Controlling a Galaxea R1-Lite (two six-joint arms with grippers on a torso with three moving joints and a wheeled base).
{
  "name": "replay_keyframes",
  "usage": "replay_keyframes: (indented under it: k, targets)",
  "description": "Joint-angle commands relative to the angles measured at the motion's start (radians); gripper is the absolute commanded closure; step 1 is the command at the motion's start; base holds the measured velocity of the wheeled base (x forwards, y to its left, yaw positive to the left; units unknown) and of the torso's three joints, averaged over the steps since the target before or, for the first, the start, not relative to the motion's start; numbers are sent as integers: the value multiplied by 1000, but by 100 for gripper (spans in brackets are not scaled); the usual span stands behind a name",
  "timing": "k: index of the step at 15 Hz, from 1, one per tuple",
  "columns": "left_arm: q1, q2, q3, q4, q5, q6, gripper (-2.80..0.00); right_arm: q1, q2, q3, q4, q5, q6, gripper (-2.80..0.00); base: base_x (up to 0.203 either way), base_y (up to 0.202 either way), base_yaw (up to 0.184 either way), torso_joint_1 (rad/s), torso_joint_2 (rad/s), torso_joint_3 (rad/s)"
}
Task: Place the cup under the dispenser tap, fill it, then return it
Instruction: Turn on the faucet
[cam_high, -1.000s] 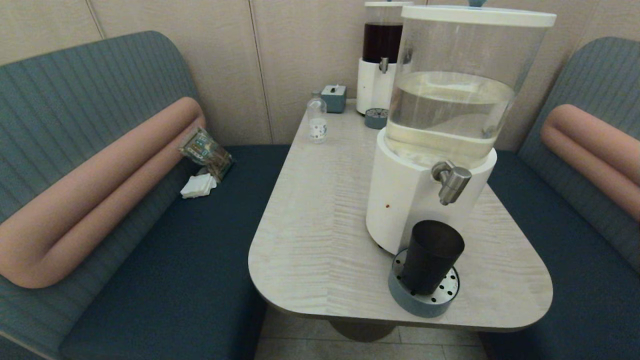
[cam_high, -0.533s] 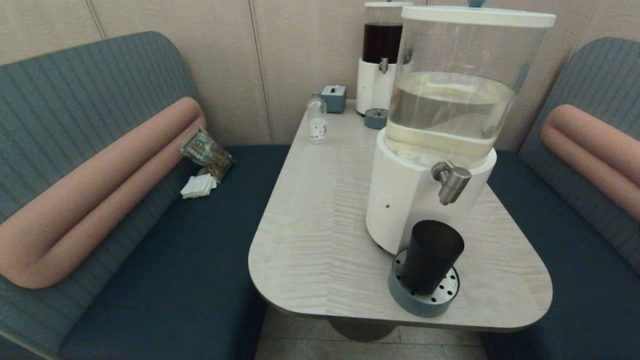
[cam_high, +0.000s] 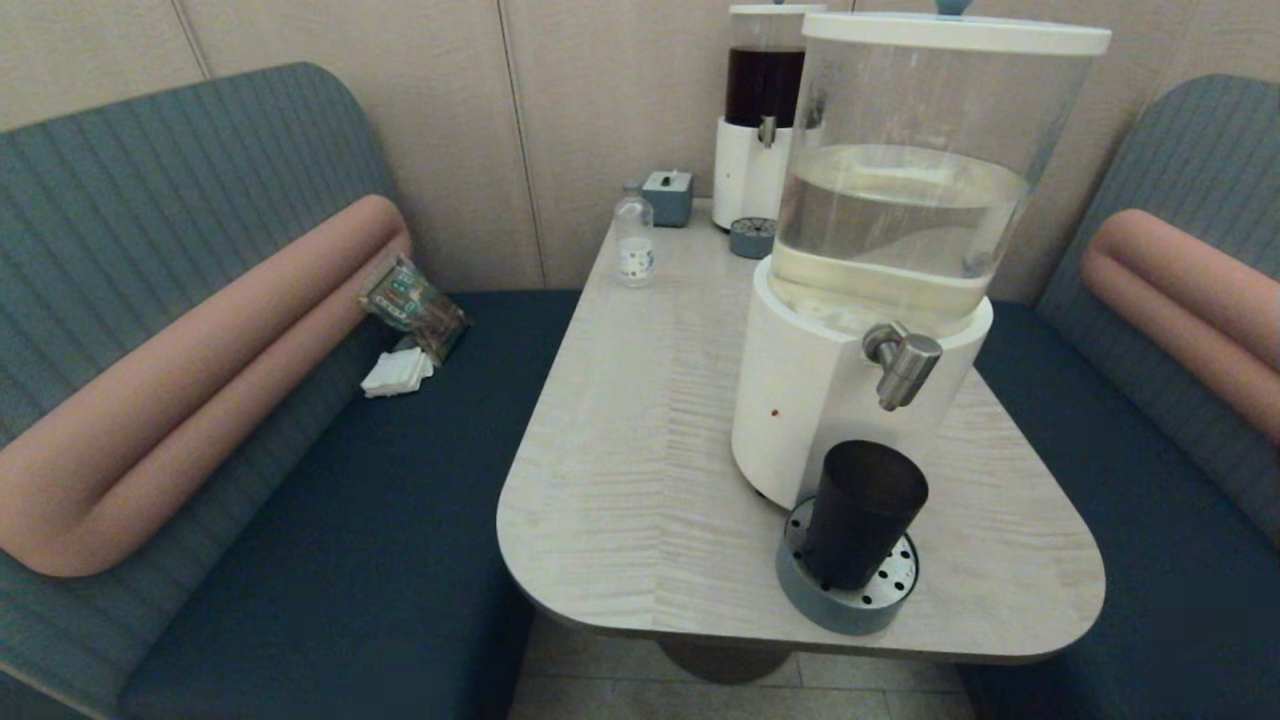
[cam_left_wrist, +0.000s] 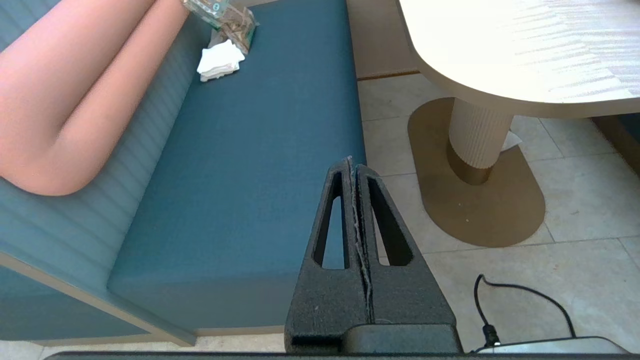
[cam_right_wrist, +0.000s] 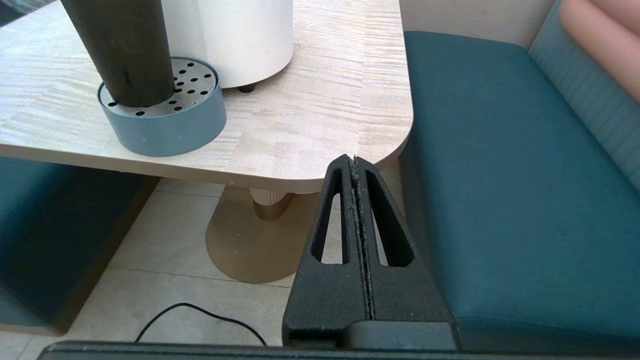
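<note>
The dark cup (cam_high: 858, 515) (cam_right_wrist: 122, 50) stands upright on a round blue-grey drip tray (cam_high: 845, 600) (cam_right_wrist: 165, 125) near the table's front edge. It sits below and slightly left of the brushed-steel dispenser tap (cam_high: 903, 363) of the big white-based dispenser (cam_high: 880, 250), whose clear tank is about half full. Neither arm shows in the head view. My right gripper (cam_right_wrist: 354, 159) is shut and empty, low beside the table's front right corner. My left gripper (cam_left_wrist: 351, 161) is shut and empty, hanging over the floor by the left bench.
A small clear bottle (cam_high: 633, 243), a small blue box (cam_high: 668, 196) and a second dispenser with dark liquid (cam_high: 760, 110) stand at the table's far end. Teal benches (cam_high: 330, 540) flank the table (cam_high: 640, 450); a packet and napkins (cam_high: 408, 335) lie on the left one.
</note>
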Motion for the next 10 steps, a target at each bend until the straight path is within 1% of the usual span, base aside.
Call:
replay_keyframes:
  k: [1,6,7,9,10]
  targets:
    - [0,3,0,4,-1,2,0,0,-2,14,0,-1,8,0,0,0,0,0,0,0]
    - [0,3,0,4,-1,2,0,0,-2,15,2,-3,2,0,0,0,0,0,0,0]
    - [0,3,0,4,-1,1,0,1,-2,15,2,1,-11,0,0,0,0,0,0,0]
    - [0,3,0,4,-1,1,0,-1,-2,15,0,0,-67,0,0,0,0,0,0,0]
    - [0,3,0,4,-1,2,0,-1,-3,15,-2,0,-71,0,0,0,0,0,0,0]
